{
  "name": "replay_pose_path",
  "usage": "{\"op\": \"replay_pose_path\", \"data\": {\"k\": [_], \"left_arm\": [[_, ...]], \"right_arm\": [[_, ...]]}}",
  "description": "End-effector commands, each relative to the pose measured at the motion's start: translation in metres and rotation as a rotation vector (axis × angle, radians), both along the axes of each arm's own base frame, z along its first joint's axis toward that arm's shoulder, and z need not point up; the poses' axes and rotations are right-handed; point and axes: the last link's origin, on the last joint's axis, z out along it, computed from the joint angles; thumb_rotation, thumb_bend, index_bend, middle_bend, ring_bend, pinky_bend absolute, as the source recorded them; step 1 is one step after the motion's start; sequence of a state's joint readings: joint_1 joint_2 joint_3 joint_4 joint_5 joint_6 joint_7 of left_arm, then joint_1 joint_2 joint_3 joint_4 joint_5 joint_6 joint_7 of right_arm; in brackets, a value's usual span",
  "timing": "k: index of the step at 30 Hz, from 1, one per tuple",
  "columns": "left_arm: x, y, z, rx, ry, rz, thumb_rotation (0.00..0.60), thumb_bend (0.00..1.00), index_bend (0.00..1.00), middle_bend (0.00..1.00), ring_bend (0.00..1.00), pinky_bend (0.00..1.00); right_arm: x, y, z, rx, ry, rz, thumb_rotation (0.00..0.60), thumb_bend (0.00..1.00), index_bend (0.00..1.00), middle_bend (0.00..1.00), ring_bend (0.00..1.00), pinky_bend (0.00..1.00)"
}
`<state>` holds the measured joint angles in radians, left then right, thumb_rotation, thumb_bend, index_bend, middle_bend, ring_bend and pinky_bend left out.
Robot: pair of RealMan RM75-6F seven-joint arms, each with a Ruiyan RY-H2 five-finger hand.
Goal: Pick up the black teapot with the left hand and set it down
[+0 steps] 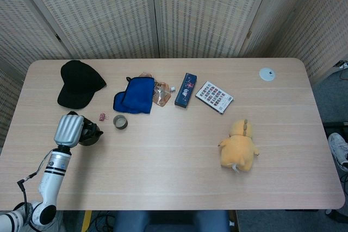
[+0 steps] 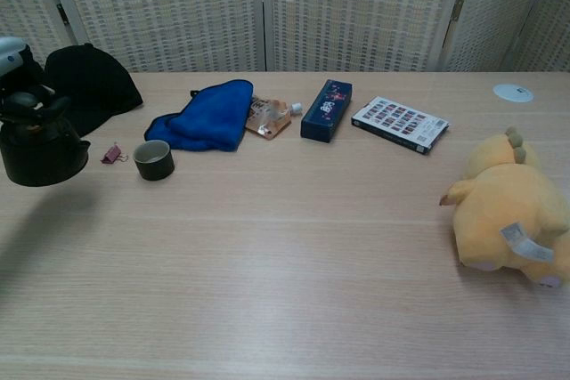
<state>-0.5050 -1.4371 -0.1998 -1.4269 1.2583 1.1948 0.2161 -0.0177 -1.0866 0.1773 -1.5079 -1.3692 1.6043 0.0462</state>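
Note:
The black teapot (image 2: pixel 40 150) hangs above the table at the left, casting a shadow on the wood below it. My left hand (image 1: pixel 69 129) grips it from the side, its silver back covering most of the teapot (image 1: pixel 90 135) in the head view. In the chest view only a bit of the left hand (image 2: pixel 11 52) shows at the left edge, over the pot's handle. My right hand is in neither view.
A pink binder clip (image 2: pixel 111 154) and a small dark cup (image 2: pixel 154 159) lie just right of the teapot. Behind are a black cap (image 2: pixel 85 84), a blue cloth (image 2: pixel 203 116), a dark box (image 2: pixel 326 110) and a card box (image 2: pixel 401 123). A yellow plush (image 2: pixel 508 211) sits right.

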Motion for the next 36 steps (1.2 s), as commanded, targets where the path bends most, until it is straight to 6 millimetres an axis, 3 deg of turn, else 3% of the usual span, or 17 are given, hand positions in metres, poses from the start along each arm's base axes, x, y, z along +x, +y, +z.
{"op": "replay_pose_path", "data": {"k": [1,15,36], "left_arm": [[0.004,0.004,-0.002,-0.006,0.008,-0.012,0.489,0.5,1.0,1.0,0.98,0.4],[0.02,0.033,-0.012,0.003,0.077,-0.06,0.498,0.5,1.0,1.0,0.98,0.41],[0.028,0.06,-0.032,0.028,0.222,-0.122,0.51,0.5,1.0,1.0,0.98,0.41]], "right_arm": [[0.0,0.0,0.0,-0.001,0.0,0.0,0.6,0.23,0.2,0.22,0.19,0.14],[0.004,0.003,0.005,-0.01,0.013,0.012,0.6,0.23,0.2,0.22,0.19,0.14],[0.001,0.006,0.006,-0.012,0.006,0.005,0.6,0.22,0.2,0.22,0.19,0.14]]}}
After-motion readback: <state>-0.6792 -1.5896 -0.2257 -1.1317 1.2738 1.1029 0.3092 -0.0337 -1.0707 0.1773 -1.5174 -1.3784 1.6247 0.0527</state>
